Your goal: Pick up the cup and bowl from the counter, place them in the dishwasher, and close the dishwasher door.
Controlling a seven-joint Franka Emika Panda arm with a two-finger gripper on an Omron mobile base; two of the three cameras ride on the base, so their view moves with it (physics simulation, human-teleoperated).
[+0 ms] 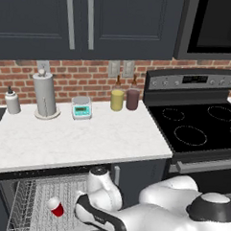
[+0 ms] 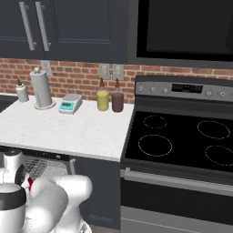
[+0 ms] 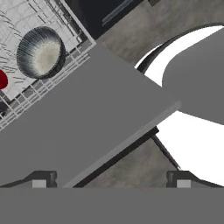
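Dishwasher door [image 3: 87, 118] lies flat right under your gripper [image 3: 111, 179], jaws wide, holding nothing. Cup [image 1: 56, 207] and bowl [image 3: 40, 52] sit racked beyond; you lift door's free edge next.

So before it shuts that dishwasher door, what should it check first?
1. Cup in the rack: ok, lying tipped.
2. Bowl in the rack: ok.
3. Gripper free: ok, open, holding nothing.
4. Door closed: not ok, it is down.
5. Fingers placed under the door's edge: not ok, they are above it.
6. Counter rid of both dishes: ok.
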